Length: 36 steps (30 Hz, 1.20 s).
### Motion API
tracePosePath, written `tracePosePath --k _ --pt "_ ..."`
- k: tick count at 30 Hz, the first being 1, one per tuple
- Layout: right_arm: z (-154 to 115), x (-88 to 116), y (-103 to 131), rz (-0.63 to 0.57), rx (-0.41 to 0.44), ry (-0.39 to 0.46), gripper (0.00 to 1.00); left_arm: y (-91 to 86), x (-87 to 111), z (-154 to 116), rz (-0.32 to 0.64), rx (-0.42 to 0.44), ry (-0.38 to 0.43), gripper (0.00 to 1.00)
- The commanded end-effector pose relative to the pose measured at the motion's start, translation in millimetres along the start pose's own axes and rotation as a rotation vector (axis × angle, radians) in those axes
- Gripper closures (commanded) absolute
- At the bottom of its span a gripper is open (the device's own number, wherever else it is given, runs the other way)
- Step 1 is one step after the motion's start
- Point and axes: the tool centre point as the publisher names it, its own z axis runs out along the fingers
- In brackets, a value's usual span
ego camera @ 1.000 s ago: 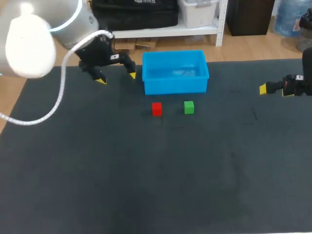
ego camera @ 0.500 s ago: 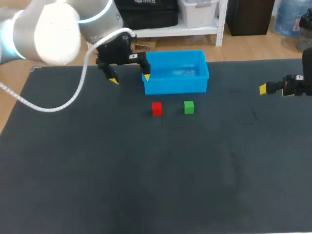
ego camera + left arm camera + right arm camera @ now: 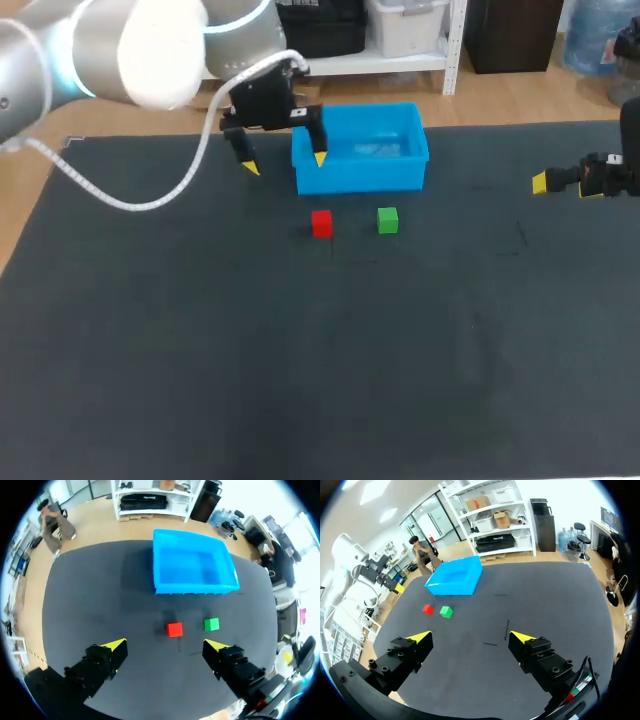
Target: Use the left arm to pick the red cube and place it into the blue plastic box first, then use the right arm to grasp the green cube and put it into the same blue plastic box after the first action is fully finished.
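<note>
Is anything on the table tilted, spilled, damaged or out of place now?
Nothing stands out. The red cube and the green cube lie flat side by side, apart, in front of the upright blue box. The left gripper and the right gripper are open and hold nothing.

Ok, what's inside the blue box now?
Nothing: the left wrist view shows the blue box bare inside, no part covered. The red cube and green cube lie outside it.

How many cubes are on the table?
2. The red cube and green cube sit side by side, apart, just before the blue box; none seems hidden.
</note>
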Motion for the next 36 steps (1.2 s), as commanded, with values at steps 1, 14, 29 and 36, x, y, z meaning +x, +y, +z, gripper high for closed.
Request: tracePosePath --k 1,14,29,36 --pt "-0.4 -0.1 0.3 0.0 0.001 0.0 0.0 -7.7 -11.1 4.7 -0.01 -0.035 0.057 0.0" --pt "-0.4 -0.1 0.3 0.0 0.001 0.0 0.0 -19.7 -18.5 11.8 0.033 -0.157 0.11 0.0" --pt "-0.4 -0.1 0.3 0.0 0.001 0.0 0.0 -35.8 -18.9 26.8 0.045 -0.195 0.163 0.0" --pt "-0.4 -0.1 0.3 0.0 0.001 0.0 0.0 -35.0 -17.8 35.3 0.024 -0.188 0.167 0.0"
